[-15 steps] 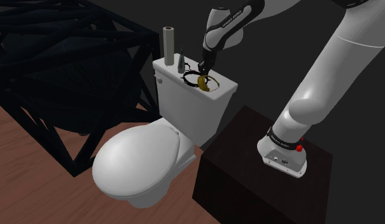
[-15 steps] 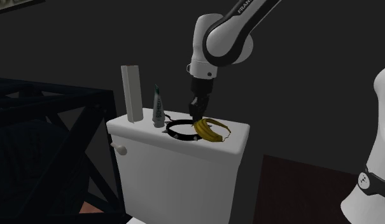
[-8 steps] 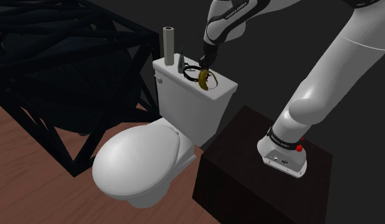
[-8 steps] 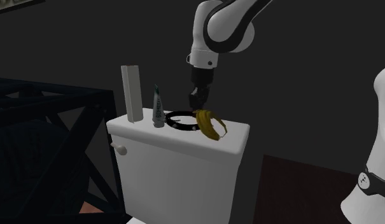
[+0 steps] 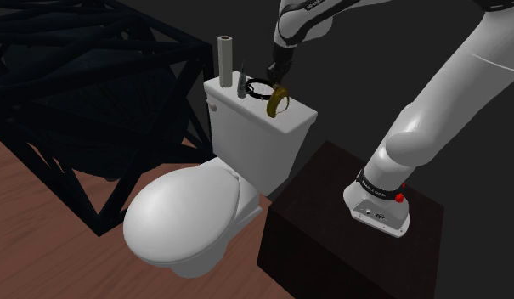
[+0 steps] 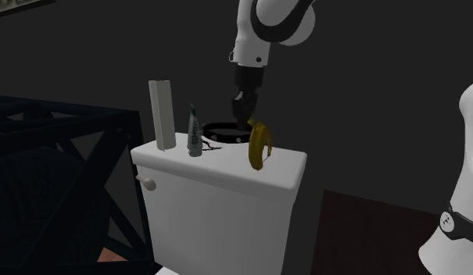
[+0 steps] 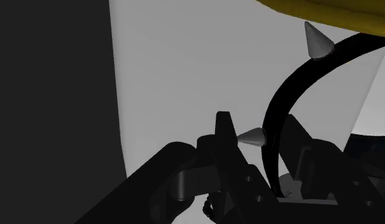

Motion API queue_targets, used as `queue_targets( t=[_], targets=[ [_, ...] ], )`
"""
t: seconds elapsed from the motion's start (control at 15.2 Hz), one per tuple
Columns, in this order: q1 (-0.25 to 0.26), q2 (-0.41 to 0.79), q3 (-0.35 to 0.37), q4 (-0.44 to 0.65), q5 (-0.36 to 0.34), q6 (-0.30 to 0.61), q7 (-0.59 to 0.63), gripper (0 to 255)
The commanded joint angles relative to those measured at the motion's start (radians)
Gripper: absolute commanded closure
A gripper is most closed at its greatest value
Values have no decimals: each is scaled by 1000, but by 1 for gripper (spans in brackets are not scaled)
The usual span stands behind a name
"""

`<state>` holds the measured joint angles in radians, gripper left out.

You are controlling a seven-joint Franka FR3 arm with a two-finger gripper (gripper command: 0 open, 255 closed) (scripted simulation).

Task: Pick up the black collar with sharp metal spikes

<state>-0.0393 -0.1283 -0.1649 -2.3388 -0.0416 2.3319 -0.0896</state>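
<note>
on the toilet tank lid (image 6: pixel 197 162) the gripper (image 6: pixel 242 120) pinches the spiked collar (image 6: pixel 219 128); lift seems in hand, next raise it clear of the banana (image 6: pixel 259 146).

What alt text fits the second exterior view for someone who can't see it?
The black gripper clasps a black spiked collar from above on a white toilet tank, with a yellow banana propped nearly upright against the collar. A small tube and a tall white roll stand nearby.
</note>
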Motion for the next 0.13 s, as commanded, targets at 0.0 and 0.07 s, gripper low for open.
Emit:
queue_targets(
  t=[0.0,0.07],
  targets=[
    [0,-6,1,10,-1,-17,1,255],
    [0,-6,1,11,-1,-17,1,255]
  ],
)
